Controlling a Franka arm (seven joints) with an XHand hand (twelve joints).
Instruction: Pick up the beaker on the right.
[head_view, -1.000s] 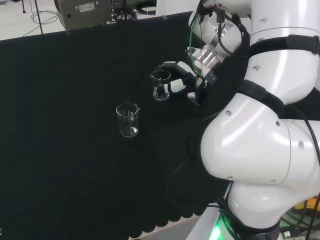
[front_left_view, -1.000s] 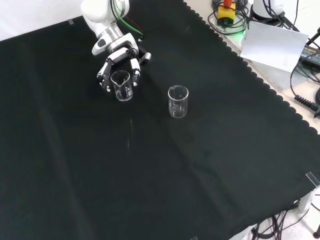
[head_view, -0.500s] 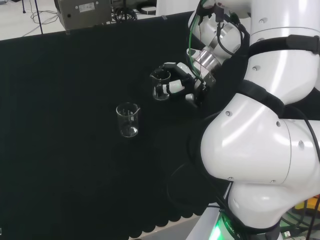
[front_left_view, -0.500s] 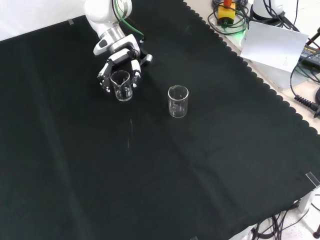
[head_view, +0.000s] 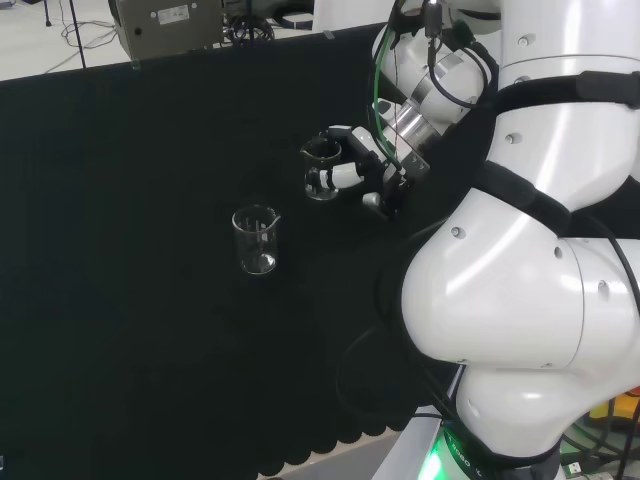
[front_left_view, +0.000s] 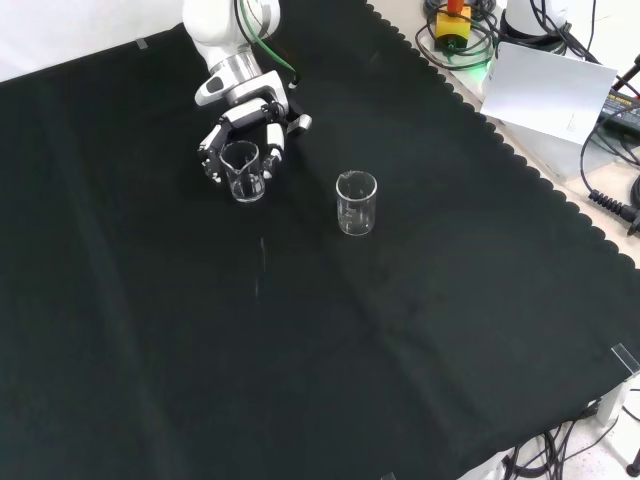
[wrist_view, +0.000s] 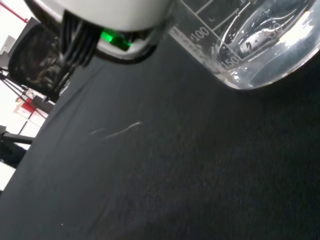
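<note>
While the robot hand curls round it, the beaker is clear glass w/ printed graduation marks.

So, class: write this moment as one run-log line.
hand: shut on held beaker | held beaker: upright | other beaker: free on cloth

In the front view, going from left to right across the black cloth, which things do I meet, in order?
The hand curled round a beaker → the free beaker → the white sheet beyond the cloth's edge.

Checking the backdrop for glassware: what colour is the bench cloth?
Plain black cloth, best seen in the front view.
</note>
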